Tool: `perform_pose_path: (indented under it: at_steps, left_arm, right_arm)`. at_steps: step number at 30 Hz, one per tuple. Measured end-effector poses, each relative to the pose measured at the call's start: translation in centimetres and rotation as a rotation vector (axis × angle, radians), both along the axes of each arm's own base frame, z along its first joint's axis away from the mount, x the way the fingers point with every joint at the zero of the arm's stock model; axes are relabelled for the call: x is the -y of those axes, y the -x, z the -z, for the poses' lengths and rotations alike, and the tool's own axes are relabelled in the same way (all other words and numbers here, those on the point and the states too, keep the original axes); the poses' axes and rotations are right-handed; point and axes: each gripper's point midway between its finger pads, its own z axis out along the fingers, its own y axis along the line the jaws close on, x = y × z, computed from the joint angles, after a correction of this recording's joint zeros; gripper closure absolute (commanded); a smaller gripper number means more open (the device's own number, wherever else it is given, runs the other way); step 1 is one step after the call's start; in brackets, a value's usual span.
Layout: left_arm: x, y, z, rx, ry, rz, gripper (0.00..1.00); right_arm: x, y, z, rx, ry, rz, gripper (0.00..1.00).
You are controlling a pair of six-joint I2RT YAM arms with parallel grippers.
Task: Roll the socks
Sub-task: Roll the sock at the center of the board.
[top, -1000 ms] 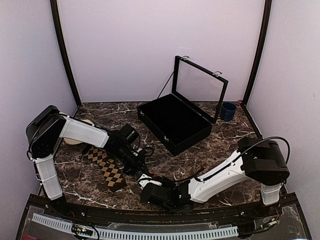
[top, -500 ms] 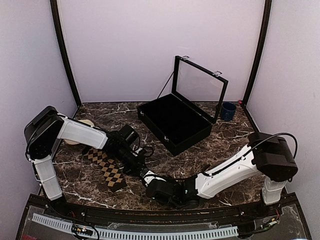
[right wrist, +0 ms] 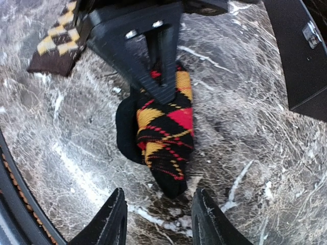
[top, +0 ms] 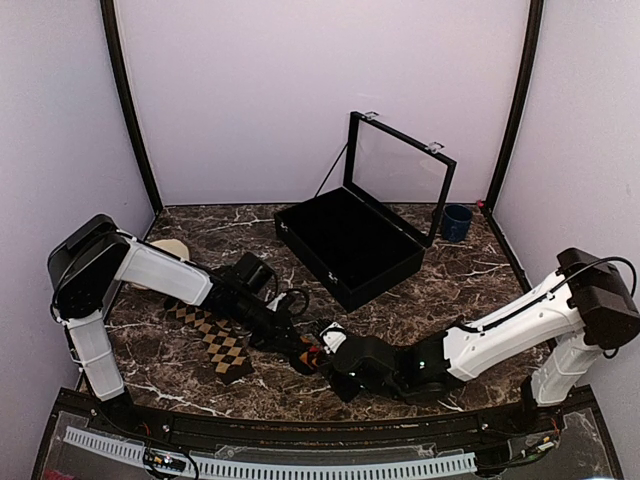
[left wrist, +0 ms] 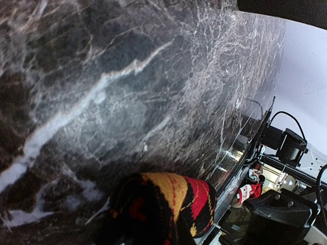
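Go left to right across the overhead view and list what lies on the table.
The tan-diamond sock → red-and-orange sock → blue cup. The black case spans the middle, so it is left out.

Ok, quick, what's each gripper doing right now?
Left gripper: closed on the bundled red-and-orange argyle sock.
Right gripper: open, holding nothing.
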Motion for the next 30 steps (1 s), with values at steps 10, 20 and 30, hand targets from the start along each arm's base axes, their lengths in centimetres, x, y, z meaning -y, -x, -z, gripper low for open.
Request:
perform_pose_path:
  at_steps: [10,20,30]
  left_arm:
    - [0.3,-0.5,0.1,0.092,0.098,-0.002,1.00]
    - [0.4,-1.1,0.1,0.206,0.168,-0.012,1.00]
    - [0.0,-1.9,0.0,0.323,0.191,-0.031,1.00]
  right_arm:
    - [0.6,-3.3,-1.2,-0.175,-0.220,0.104,0.56]
    - [-0.5,-5.4,0.1,-0.353,-0.367,0.167,0.56]
    - [-1.4,-5.9,1.3,-0.499,-0.459,0.199,0.56]
